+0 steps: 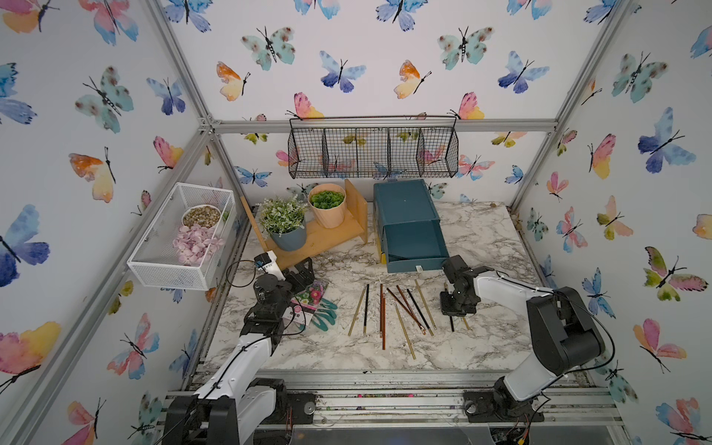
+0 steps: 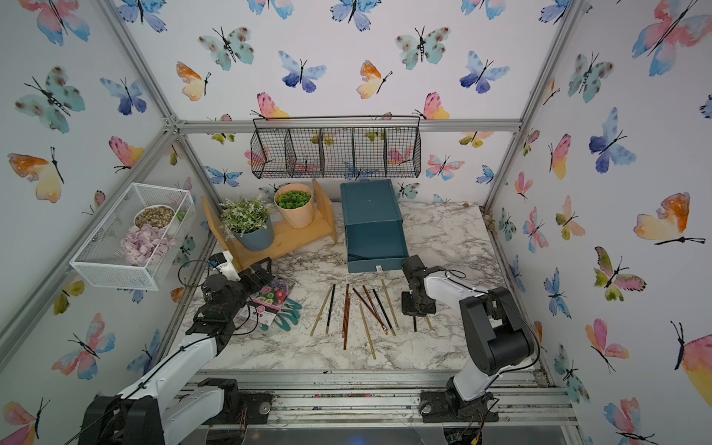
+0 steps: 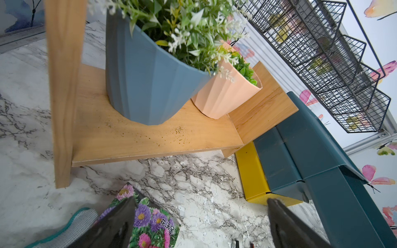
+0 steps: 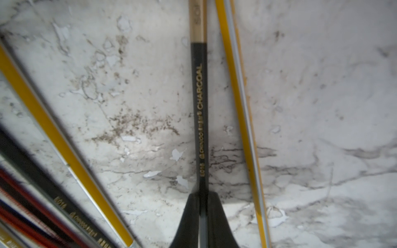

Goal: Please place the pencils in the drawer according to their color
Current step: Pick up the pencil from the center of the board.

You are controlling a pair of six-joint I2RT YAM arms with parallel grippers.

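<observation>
The marble counter (image 1: pixel 481 239) carries everything. Toward its back edge, right of middle, stands the teal chest (image 1: pixel 404 204). Its top drawer (image 1: pixel 414 246) is pulled out toward the front and looks empty, presumably so a pencil can be dropped straight in. The yellow drawer (image 1: pixel 383 257) at the bottom juts out slightly beneath it.

Near the left edge the left gripper (image 3: pixel 200 200) hovers above a seed packet (image 1: pixel 310 296). Its jaws are spread wide and hold nothing, so it is probably parked clear of the work.

The pencils (image 1: pixel 385 312) lie fanned across the middle of the front half, running roughly front to back between the two arms. None shows in the chest, so the sorting seems barely begun.

At the right end of that fan the right gripper (image 4: pixel 203 198) points straight down. Its jaws are pinched narrow on one black pencil (image 4: pixel 199 107) marked CHARCOAL, with one finger on either side of the barrel. Whether the pencil is off the counter I cannot tell. A gold pencil (image 4: pixel 238 96) lies just beside it. The top-down pinch probably serves to take the black one alone.
</observation>
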